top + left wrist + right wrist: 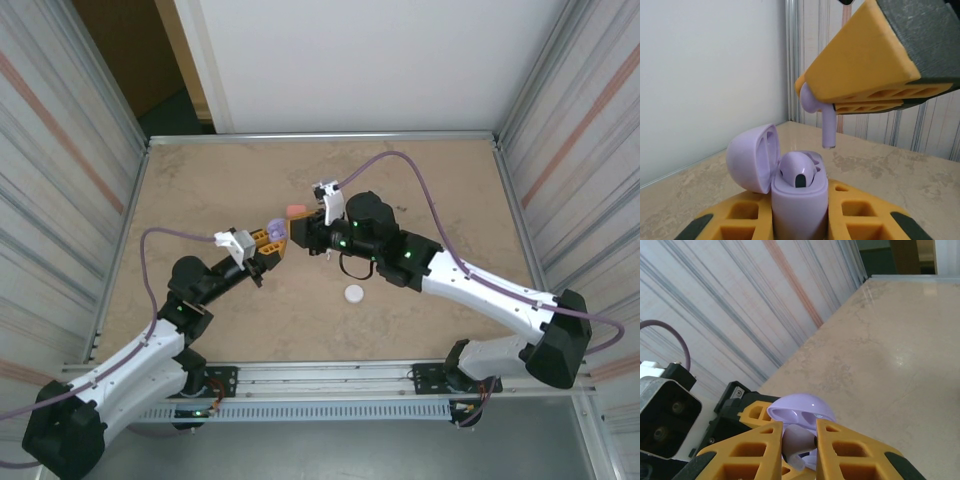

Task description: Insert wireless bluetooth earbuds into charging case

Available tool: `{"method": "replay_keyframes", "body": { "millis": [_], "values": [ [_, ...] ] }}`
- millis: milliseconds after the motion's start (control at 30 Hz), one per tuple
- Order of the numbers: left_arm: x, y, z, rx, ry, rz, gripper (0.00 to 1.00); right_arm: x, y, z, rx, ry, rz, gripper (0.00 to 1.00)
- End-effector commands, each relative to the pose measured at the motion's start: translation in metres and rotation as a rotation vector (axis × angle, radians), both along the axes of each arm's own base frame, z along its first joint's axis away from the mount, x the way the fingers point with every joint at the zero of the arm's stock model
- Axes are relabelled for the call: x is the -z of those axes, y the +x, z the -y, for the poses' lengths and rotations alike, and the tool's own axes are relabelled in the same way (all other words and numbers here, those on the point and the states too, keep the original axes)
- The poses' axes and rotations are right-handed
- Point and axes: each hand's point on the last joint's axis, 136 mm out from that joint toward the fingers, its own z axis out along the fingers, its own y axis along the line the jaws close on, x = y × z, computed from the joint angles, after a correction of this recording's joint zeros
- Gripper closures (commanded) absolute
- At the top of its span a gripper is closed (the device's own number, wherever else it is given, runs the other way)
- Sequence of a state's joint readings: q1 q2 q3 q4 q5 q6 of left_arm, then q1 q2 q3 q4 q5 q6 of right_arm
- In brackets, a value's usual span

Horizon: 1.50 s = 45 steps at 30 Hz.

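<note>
1. Purple earbud [826,122], looks light, slick and tiny, hanging stem-down just above the open case [799,200].
2. Right gripper [800,442] pinches its head; best hold there, leaving the stem free.
3. Left gripper [272,240] clamps the case body, a second earbud [797,170] already seated inside.

White arms [130,365] with black joints, purple cables [395,154], orange claw fingers [860,65].

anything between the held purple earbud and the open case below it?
Nothing. In the left wrist view the stretch from the purple earbud stem down to the open purple charging case is bare air.
</note>
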<state>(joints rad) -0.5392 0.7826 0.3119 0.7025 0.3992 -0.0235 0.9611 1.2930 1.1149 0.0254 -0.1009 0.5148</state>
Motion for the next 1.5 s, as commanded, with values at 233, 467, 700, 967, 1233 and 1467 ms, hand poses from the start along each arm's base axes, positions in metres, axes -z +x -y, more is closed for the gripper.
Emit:
{"method": "replay_keyframes", "body": {
  "millis": [233,467,700,967,1233,1467],
  "values": [
    [-0.018,-0.006,0.001,0.022,-0.035,0.049,1.0,-0.019,0.007,-0.009,0.009,0.034,0.054,0.8],
    [-0.019,-0.006,0.001,0.02,-0.037,0.048,1.0,-0.017,0.008,-0.011,0.007,0.032,0.051,0.8],
    [-0.02,-0.006,-0.001,0.012,-0.038,0.056,1.0,-0.007,0.005,-0.015,-0.01,0.017,0.02,0.8],
    [-0.021,-0.008,-0.002,0.008,-0.038,0.059,1.0,0.003,0.001,-0.019,-0.031,0.006,-0.014,0.8],
    [-0.024,-0.009,-0.003,0.008,-0.04,0.068,1.0,0.006,-0.001,-0.015,-0.018,-0.004,-0.033,0.75],
    [-0.023,-0.009,-0.003,0.008,-0.04,0.066,1.0,-0.005,-0.001,-0.011,-0.018,-0.022,0.003,0.65]
  ]
}}
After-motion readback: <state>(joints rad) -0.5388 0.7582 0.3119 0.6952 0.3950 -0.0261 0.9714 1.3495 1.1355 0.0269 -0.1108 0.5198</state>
